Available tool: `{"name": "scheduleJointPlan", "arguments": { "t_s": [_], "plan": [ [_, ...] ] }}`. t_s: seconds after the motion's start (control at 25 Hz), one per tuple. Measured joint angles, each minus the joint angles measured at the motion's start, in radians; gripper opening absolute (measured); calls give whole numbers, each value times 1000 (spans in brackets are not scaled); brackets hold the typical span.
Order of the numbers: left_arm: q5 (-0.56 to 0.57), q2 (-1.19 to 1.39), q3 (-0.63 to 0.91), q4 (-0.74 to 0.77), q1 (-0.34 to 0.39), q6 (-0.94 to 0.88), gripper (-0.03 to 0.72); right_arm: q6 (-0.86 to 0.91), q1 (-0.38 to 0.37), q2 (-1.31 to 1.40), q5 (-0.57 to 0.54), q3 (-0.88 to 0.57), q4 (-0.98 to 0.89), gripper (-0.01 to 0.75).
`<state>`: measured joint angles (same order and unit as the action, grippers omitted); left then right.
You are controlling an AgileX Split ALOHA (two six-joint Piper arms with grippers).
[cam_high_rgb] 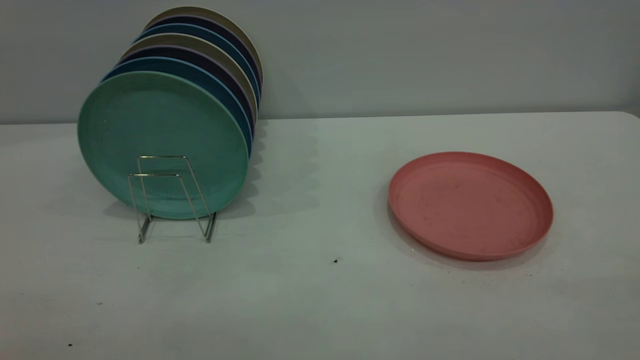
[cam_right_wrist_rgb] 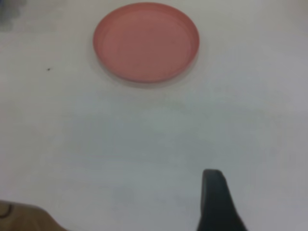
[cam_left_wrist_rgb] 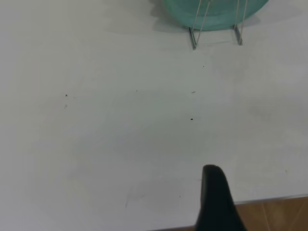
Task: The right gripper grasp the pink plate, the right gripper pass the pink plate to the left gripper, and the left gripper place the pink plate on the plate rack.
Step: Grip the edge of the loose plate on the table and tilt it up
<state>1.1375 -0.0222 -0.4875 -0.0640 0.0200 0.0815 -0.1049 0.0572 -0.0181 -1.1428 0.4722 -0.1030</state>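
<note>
Pink plate [cam_high_rgb: 470,205] flat, plate rack [cam_high_rgb: 172,197] apart

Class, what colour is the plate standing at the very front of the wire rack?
Teal-green. The front plate in the plate rack shows best in the exterior view.

Rack [cam_left_wrist_rgb: 215,30] with teal plate [cam_left_wrist_rgb: 214,12] on table [cam_left_wrist_rgb: 120,120]

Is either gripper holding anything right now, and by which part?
Nothing is held. The pink plate lies flat on the table, untouched. Each wrist view shows only one fingertip, left and right, over bare table.
</note>
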Motion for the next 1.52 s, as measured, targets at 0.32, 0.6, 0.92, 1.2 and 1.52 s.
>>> {"name": "scheduleJointPlan", "arguments": {
  "t_s": [0.32,0.6,0.92,1.2,1.52],
  "plan": [
    [0,0,0,0,0,-1,499,0,0,0,4,1,-2,471],
    [-53,194,-68,0,0,-82,561,-7,0,224,115,43,-13,513],
    [-261,691,-222,-10,0,29,588,-101,0,694,394,88,-143,543],
    [-445,1043,-324,-91,0,139,588,-275,0,1041,535,107,-382,543],
    [-504,1355,-453,-335,-20,317,588,-534,0,1391,674,120,-706,547]
  ]
}}
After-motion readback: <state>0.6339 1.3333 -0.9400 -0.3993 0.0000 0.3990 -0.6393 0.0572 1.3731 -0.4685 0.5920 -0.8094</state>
